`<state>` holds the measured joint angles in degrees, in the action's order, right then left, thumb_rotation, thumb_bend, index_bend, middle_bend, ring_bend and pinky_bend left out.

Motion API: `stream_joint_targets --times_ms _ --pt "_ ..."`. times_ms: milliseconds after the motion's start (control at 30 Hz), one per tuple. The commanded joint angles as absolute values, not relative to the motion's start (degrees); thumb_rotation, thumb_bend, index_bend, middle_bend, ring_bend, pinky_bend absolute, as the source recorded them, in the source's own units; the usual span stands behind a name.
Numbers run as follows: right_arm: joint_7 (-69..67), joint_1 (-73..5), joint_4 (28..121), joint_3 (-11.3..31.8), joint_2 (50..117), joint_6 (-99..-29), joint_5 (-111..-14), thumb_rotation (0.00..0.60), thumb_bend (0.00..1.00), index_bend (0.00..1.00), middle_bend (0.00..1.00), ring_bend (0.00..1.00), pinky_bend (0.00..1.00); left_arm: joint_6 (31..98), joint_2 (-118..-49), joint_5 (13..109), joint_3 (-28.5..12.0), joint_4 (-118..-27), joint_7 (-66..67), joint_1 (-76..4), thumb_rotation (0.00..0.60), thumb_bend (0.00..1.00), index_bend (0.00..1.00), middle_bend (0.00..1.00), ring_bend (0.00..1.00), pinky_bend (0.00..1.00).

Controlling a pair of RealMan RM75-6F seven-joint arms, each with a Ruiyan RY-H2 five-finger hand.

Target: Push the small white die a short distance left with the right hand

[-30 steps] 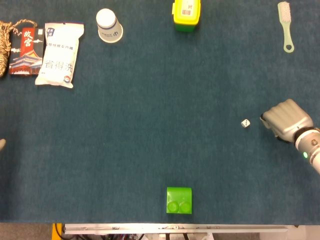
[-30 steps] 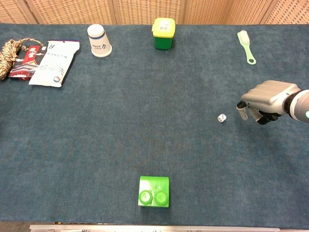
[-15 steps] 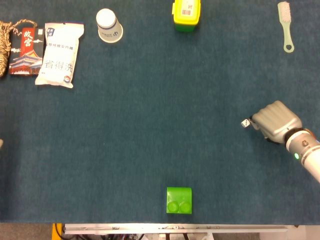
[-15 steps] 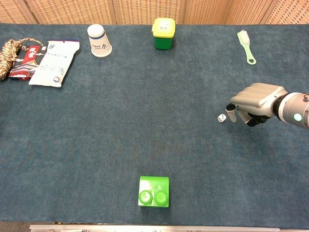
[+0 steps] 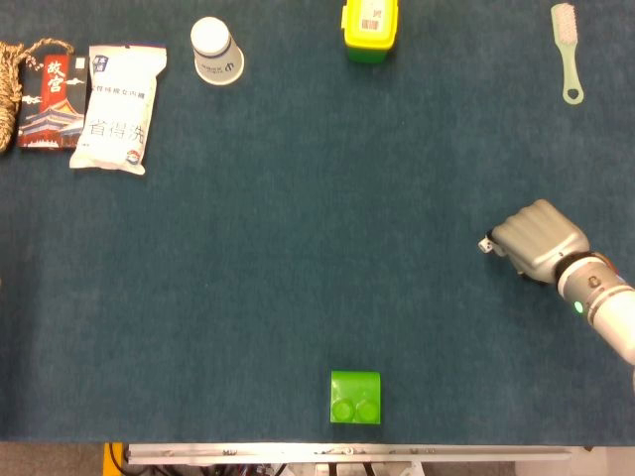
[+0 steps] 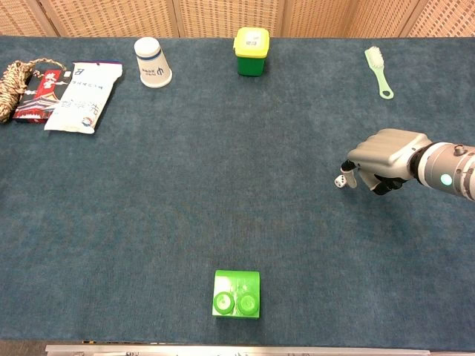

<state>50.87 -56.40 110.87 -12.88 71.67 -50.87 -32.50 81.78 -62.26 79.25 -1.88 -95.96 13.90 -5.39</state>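
Right hand low on the surface, fingers curled in, holding nothing; fingertips touch the small white die at its right edge. Upturned paper cup far off, contents unseen.

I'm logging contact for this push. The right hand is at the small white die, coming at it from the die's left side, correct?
Not quite. The right hand is at the small white die, but on the die's right side, as the chest view shows; the die sits just left of the fingertips.
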Motion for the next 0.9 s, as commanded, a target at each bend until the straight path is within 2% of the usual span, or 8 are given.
stream_joint_targets --times_ms 33,900 --pt "50.82 -56.86 110.56 -13.07 71.99 -50.75 -31.95 0.600 1.00 0.39 1.00 1.00 1.00 81.88 -62.18 79.22 -1.95 -96.01 13.91 -5.35 0.600 0.00 0.36 0.26 0.16 0.35" --pt "49.10 -58.23 108.19 -13.55 74.67 -52.31 -33.14 0.600 1.00 0.34 1.00 1.00 1.00 82.87 -61.62 79.60 -2.16 -96.45 12.89 -4.76 0.600 0.00 0.36 0.26 0.16 0.35"
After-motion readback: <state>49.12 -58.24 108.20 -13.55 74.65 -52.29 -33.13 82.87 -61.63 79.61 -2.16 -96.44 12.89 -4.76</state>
